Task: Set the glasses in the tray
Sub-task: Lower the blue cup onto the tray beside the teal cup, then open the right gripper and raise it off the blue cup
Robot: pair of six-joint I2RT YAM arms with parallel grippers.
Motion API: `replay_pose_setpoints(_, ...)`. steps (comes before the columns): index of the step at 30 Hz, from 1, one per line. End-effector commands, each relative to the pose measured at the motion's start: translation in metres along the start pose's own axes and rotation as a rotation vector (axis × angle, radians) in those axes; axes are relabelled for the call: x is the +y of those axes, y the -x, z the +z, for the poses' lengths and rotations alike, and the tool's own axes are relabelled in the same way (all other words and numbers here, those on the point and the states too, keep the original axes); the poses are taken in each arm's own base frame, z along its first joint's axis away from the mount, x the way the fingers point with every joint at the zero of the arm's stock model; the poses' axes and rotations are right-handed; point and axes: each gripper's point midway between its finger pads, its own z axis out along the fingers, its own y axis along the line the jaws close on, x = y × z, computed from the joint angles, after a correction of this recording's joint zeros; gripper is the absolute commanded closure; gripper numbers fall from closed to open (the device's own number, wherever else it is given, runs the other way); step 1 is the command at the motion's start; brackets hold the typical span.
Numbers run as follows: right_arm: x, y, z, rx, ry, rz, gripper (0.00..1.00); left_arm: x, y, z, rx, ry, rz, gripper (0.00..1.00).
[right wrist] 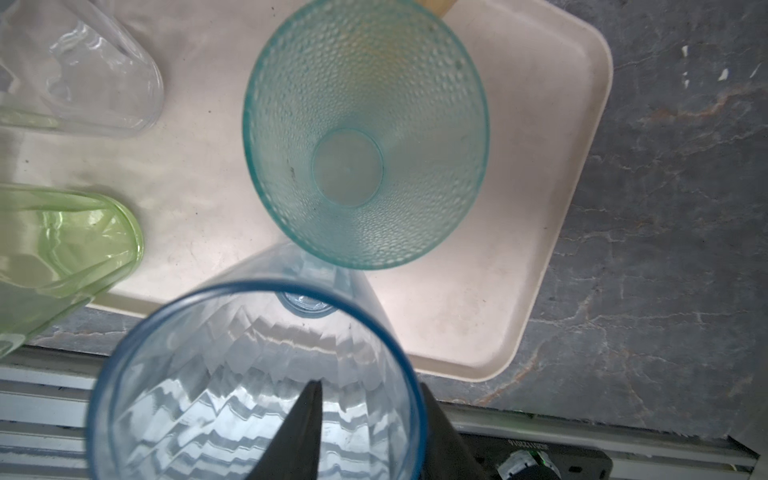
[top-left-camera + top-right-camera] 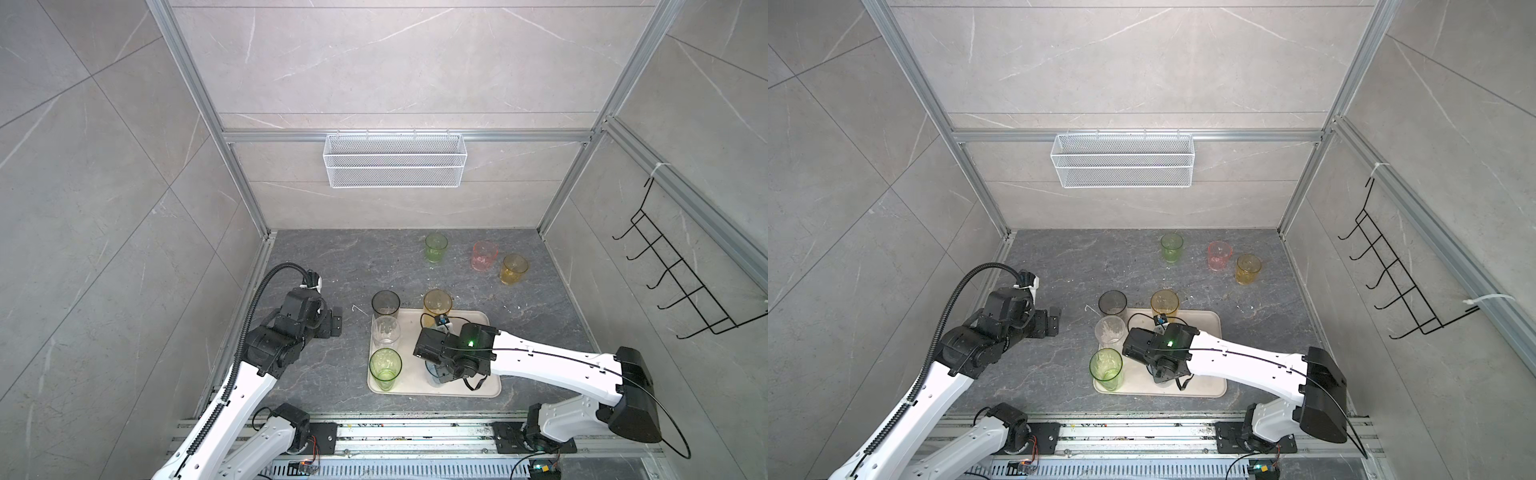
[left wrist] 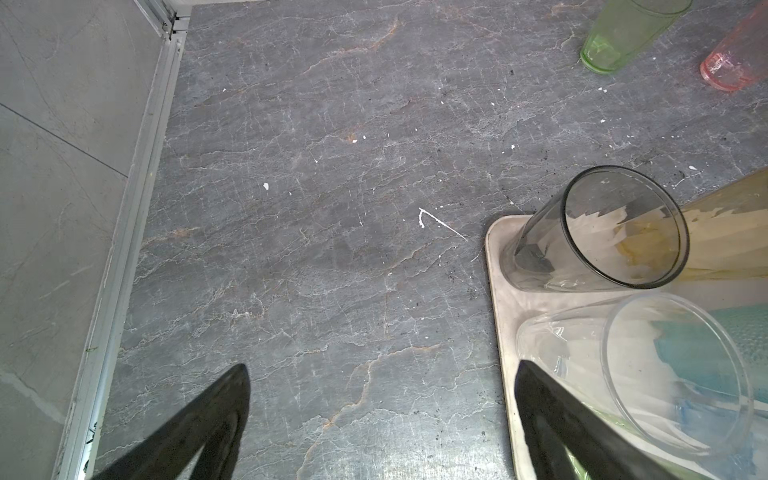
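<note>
Logging tray as plain cream-beige, teal glass as see-through with pebbled dimples all over, blue glass as pale blue, darker rim, zigzag facets. Tagging smoky grey glass, clear glass, tall green glass and near amber glass as see-through tints; same for short green glass, pink glass, far amber glass. Noting worktop as dark grey stone, pale veins, rusty streaks, white flecks; mesh basket white, hook rack black.

Top pair overhead, wrists close — tray shared
</note>
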Motion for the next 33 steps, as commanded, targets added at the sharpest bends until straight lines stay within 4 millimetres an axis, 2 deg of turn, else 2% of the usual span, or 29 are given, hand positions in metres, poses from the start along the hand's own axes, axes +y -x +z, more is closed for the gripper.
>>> replay_pose_setpoints(1, -0.01, 0.007, -0.017, -0.033, -0.029, -0.017, 0.56, 0.001, 0.007, -0.005, -0.025, -0.002, -0.012, 0.01)
replay_pose_setpoints(5, -0.015, 0.015, -0.032, -0.077, -0.017, -0.016, 0.46, 0.002, 0.007, -0.005, -0.026, 0.006, -0.014, 0.01)
replay_pose_setpoints(14, -0.024, 0.043, -0.067, -0.204, -0.022, -0.038, 0.39, 0.004, 0.008, -0.006, -0.035, 0.017, -0.018, 0.01)
replay_pose_setpoints(23, -0.023, 0.078, -0.098, -0.308, -0.021, -0.062, 0.36, 0.006, 0.011, -0.01, -0.066, 0.019, -0.019, 0.01)
replay_pose_setpoints(33, -0.037, 0.116, -0.112, -0.392, -0.017, -0.011, 0.35, 0.007, 0.012, -0.009, -0.071, 0.026, -0.01, 0.0)
